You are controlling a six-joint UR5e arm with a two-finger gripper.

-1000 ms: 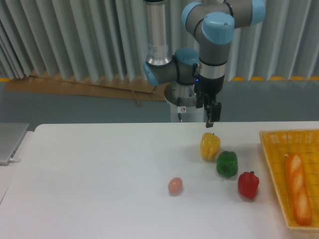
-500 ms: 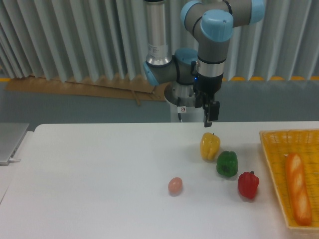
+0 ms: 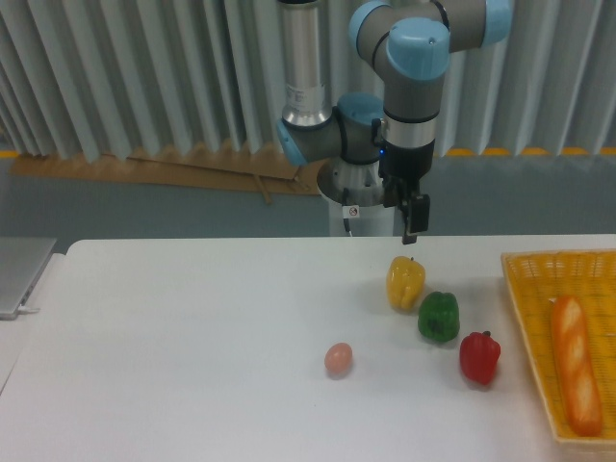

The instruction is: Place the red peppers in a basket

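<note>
**Red pepper waits untouched on the tabletop**

The red pepper (image 3: pixel 479 357) is seen standing on the tabletop (image 3: pixel 192 346), just left of the basket (image 3: pixel 527 289) and beside the green pepper (image 3: pixel 438 316). The pincer (image 3: pixel 411 231) is held high, above the yellow pepper (image 3: pixel 405 281); it is parted. The glossy skin is judged slippery, light and rigid; a hold across the widest body is advised. No writing can be read.

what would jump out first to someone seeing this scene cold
The blue-jointed arm at top centre, its gripper hanging just above the yellow pepper. Next, the diagonal row of yellow, green pepper and red pepper running toward the yellow-orange basket at the right edge, which holds a bread loaf.
</note>
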